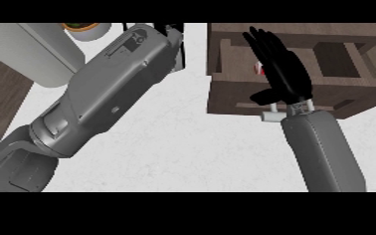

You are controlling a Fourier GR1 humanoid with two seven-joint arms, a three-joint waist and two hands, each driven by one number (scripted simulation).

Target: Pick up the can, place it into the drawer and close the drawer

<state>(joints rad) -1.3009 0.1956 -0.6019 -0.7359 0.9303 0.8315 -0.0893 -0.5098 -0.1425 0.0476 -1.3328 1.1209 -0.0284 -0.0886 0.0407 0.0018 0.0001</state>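
Head view shows your big wooden drawer [228, 87] open on the white worktop [191, 149], and your right hand [283, 69] is flat and open above it. The can [259, 68] peeks out red under those fingers, inside the drawer, so you could bump it or shut the drawer crooked. I cannot tell if your left hand [175, 32] is open.

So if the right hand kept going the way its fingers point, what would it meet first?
Probably the drawer's far wall at the view's top; the right hand already hangs over the open drawer, fingers straight. Depth is unclear.

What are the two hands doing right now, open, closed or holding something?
Left hand: mostly hidden behind its own forearm, so it cannot be told.
Right hand: open, fingers straight, over the drawer; a bit of red and white peeks out beside it.
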